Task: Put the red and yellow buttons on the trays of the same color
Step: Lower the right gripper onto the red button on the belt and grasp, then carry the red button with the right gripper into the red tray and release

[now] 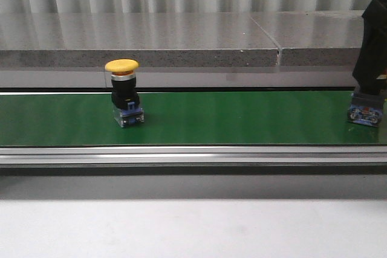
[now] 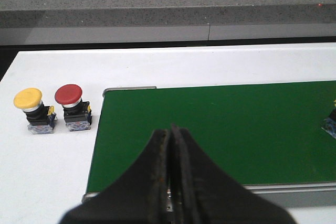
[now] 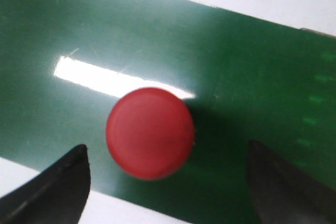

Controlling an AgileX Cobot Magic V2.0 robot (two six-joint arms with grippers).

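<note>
target: red round-capped plastic push button [image 3: 150, 132] on green belt [image 3: 252, 77]
right gripper [image 3: 168, 182]: fingers apart, straddling the cap
left gripper [image 2: 170, 177]: fingers together, empty
handling: likely rigid, light, smooth dome; grip the black body below the cap

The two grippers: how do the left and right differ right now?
The left gripper is shut, its black fingers pressed together with nothing between them; the right gripper is open, its fingers spread wide. The left points over a bare stretch of the green belt; the right sits directly above the round red-capped push button on the belt, not gripping it. Both have dark fingers.
</note>
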